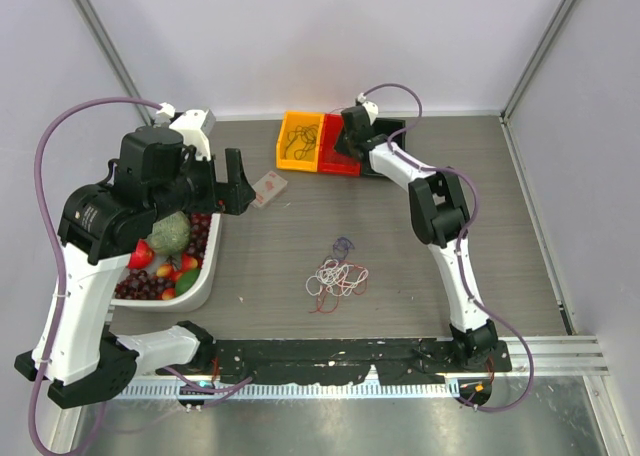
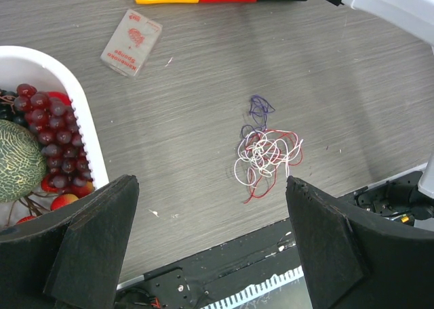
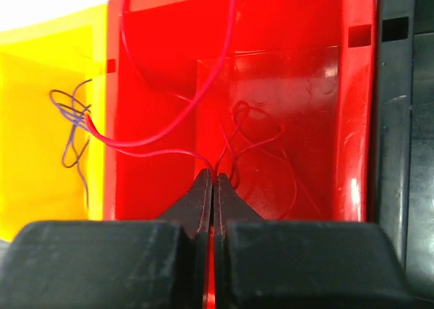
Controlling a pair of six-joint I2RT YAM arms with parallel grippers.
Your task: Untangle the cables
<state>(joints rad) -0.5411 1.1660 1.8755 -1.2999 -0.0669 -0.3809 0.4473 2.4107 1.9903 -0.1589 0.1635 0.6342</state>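
- I see the red and white cables (image 2: pixel 266 156) tangled in one loose, loopy bundle mid-table.
- A small dark loop (image 2: pixel 259 107) lies just beyond it.
- A red wire (image 3: pixel 139 146) curls in the red bin (image 3: pixel 298 85), pinched in my right gripper (image 3: pixel 214 177).

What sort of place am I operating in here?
Probably a lab test cell, not a home: plain white panels on metal posts enclose a wood-grain table, with small sorting bins and a white tub of fruit as props.
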